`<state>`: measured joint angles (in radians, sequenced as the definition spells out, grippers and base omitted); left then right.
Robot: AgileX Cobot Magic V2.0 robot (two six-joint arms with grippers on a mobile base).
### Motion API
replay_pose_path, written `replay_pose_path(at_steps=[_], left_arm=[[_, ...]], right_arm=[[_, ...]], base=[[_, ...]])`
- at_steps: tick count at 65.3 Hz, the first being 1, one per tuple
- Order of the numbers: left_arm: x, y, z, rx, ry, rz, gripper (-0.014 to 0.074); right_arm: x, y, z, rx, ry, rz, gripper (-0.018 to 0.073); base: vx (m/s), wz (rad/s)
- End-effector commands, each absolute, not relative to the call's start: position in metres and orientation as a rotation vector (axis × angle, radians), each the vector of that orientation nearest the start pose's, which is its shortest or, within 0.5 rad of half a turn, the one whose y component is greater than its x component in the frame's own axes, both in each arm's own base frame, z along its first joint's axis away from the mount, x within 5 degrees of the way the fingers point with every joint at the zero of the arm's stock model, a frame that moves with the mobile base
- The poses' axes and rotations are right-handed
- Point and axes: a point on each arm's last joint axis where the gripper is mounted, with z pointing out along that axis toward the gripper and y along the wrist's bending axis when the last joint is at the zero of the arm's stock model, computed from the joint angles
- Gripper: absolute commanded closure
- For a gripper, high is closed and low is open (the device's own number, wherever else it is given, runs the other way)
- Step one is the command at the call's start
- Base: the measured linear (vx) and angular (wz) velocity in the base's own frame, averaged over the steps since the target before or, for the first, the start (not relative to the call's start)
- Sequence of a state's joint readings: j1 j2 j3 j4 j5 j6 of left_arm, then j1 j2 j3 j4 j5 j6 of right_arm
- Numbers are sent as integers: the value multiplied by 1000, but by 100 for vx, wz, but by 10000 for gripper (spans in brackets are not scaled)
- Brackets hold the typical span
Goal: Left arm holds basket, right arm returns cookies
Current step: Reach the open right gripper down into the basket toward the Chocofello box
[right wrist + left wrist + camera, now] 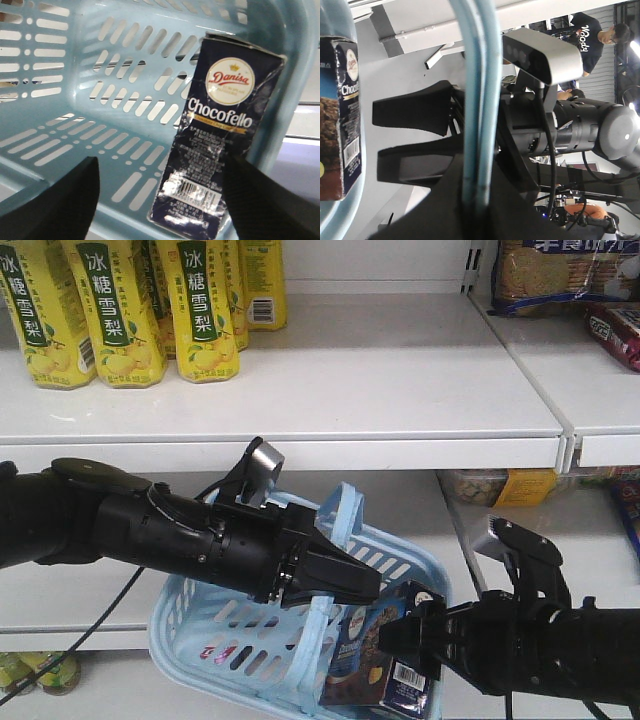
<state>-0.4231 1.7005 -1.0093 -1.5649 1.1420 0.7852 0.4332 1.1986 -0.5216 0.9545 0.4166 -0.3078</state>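
The light blue basket (235, 645) hangs in front of the shelves by its two flat handles (476, 100). My left gripper (362, 590) is shut on those handles, which run pressed together between its jaws (475, 200). The cookies (220, 145), a dark navy box, stand upright inside the basket against its right wall (385, 660). My right gripper (162, 167) is open and reaches into the basket (75, 125). Its fingers are spread wide, and the box's lower end lies between them, close to the right finger (270, 200). In the front view the right gripper (412, 625) is at the box's right side.
Yellow drink cartons (120, 310) stand on the upper shelf (400, 370), with cracker packs (560, 275) at the far right. The shelf's front edge (300, 453) runs just above the left arm. Cans (40, 672) sit low at the left. A person (592, 35) stands behind.
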Motion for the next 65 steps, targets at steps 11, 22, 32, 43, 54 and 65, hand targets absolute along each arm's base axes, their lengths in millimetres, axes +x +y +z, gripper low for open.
replay_pose_path(at_steps=[11,22,32,43,54,65], left_arm=[[278,-206,295,180,2103,-1940,602],[278,-206,295,180,2103,-1940,602],[278,-206,295,180,2103,-1940,602],[278,-206,295,180,2103,-1940,602],[278,-206,295,180,2103,-1940,602],[278,-206,295,180,2103,-1940,602]], right_arm=[[189,116,228,70,2441,836,74],[191,115,229,82,2425,823,74],[193,114,229,92,2409,806,74],[197,115,221,102,2439,787,74],[199,116,214,109,2471,779,74],[199,117,212,110,2483,779,74]], base=[[0,0],[0,0],[0,0],[0,0],[0,0],[0,0]])
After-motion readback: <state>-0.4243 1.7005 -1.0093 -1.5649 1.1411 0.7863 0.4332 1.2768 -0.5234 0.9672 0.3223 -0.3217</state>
